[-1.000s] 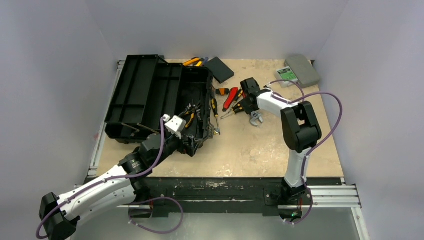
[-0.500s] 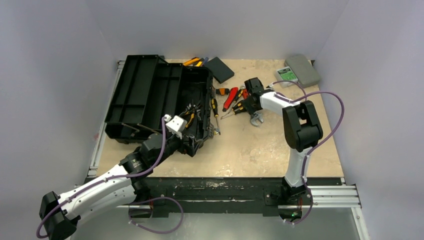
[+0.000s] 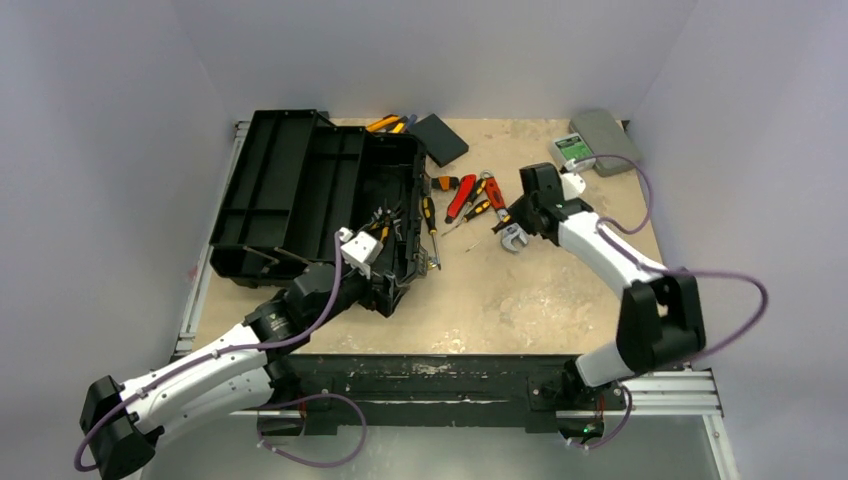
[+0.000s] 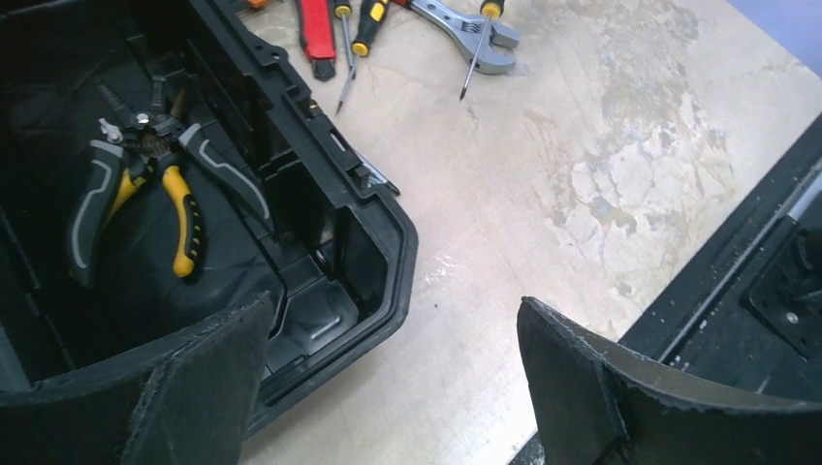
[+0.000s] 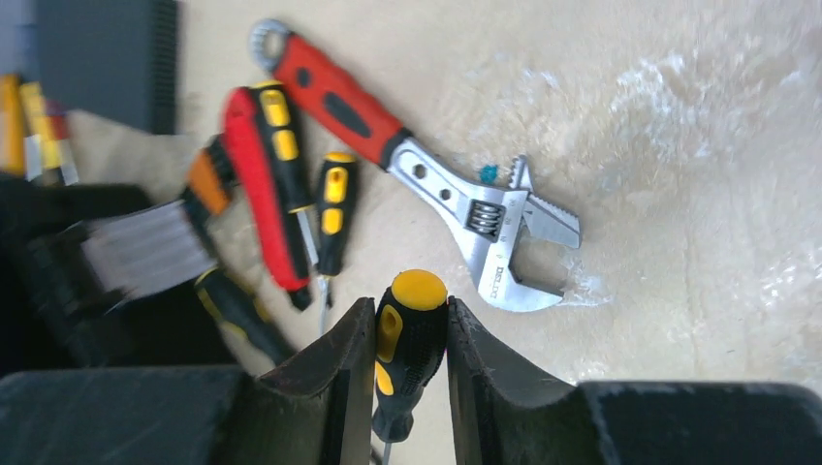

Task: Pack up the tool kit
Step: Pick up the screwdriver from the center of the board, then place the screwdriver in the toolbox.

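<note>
Only pliers (image 4: 145,184) lie in the open toolbox (image 3: 320,200) at the bench's (image 3: 520,290) far-left corner. My right pincer (image 5: 405,334) grips a screwdriver (image 5: 417,291) above the wrench (image 5: 456,199) and other tools (image 3: 462,197) loose near the far edge. My left pincer (image 4: 393,329) gapes wide over the toolbox's near corner.

Mottled beige table (image 3: 520,290) strewn with tools.
Beyond the right fingers (image 5: 330,387) lies the red-handled wrench (image 5: 456,194), a short screwdriver (image 5: 332,208) to its left; the toolbox (image 4: 378,247) sits beside the left fingers (image 4: 204,387).
</note>
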Robot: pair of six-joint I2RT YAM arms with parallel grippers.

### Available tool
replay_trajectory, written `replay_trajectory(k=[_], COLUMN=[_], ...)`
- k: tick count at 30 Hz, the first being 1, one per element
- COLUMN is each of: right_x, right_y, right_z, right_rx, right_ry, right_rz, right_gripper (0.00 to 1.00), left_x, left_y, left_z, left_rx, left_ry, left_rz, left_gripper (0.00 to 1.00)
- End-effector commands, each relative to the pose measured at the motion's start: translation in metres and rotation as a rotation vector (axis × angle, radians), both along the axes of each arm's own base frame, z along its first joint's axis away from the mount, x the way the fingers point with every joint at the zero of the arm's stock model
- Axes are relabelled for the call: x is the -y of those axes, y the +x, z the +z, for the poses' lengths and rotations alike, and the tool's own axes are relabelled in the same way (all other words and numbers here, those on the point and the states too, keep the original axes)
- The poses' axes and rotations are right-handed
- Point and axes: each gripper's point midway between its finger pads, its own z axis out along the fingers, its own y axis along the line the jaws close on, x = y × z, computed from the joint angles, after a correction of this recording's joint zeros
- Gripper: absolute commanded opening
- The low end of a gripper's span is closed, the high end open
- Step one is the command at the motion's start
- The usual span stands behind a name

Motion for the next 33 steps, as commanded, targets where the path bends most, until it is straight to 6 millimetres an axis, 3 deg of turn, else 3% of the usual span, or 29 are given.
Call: replay_trajectory(k=[1, 7, 19, 25, 33], right_x=[0.009, -0.013, -0.060, -0.074, -0.093], right_y=[-0.013, -0.037, -0.086, -0.117, -0.144], right_z=[0.047, 0.087, 0.140, 0.154, 0.168], right_rx=[0.174, 0.388, 0.618, 0.676, 0.712], right_ry=[-0.084, -0.033, 0.092, 0.150, 0.258], right_rz=[0.141, 0.369, 0.728, 0.870, 1.010], right_gripper=[0.12, 0.13, 0.14, 0.15, 0.15], left_x=[0.017, 0.043, 0.090, 0.106, 0.135], left_y=[-0.006, -0.012, -0.007, 0.003, 0.003], left_z=[0.030, 0.054, 0.090, 0.101, 0.108], left_rx=[-0.002, -0.061, -0.114, -0.120, -0.173], left_ry=[-0.049, -0.109, -0.131, -0.131, -0.155], left_rz=[-0.083, -0.170, -0.310, -0.329, -0.424], left_gripper=[0.93, 0.91, 0.86, 0.86, 0.85])
